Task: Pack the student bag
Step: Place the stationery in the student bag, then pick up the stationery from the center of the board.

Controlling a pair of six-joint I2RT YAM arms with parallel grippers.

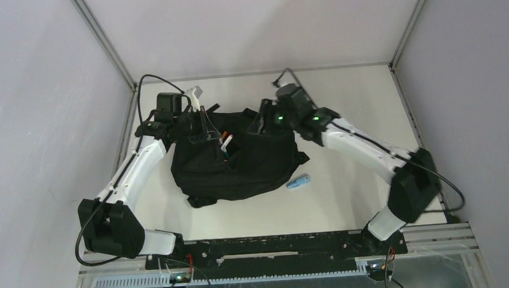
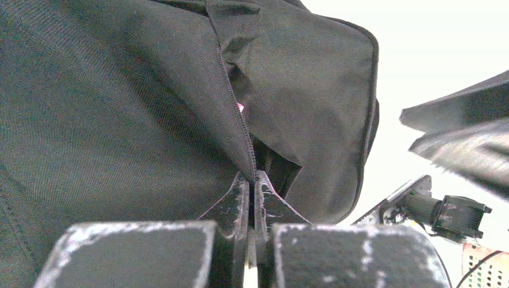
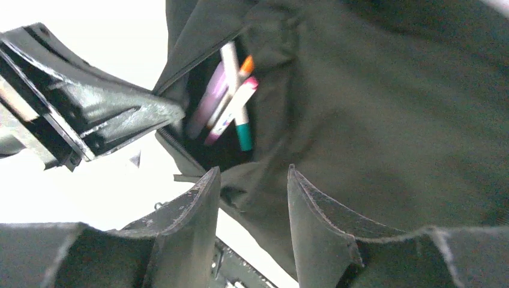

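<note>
Left fingers (image 2: 236, 207) tight on student bag (image 2: 120, 108)

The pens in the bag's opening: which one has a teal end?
The white pen whose lower end is teal. The other pens in the student bag show orange, pink or purple instead.

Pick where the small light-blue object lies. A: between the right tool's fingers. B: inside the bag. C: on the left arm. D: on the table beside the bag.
D: the light-blue object lies on the table, beside the student bag in the top view.
</note>
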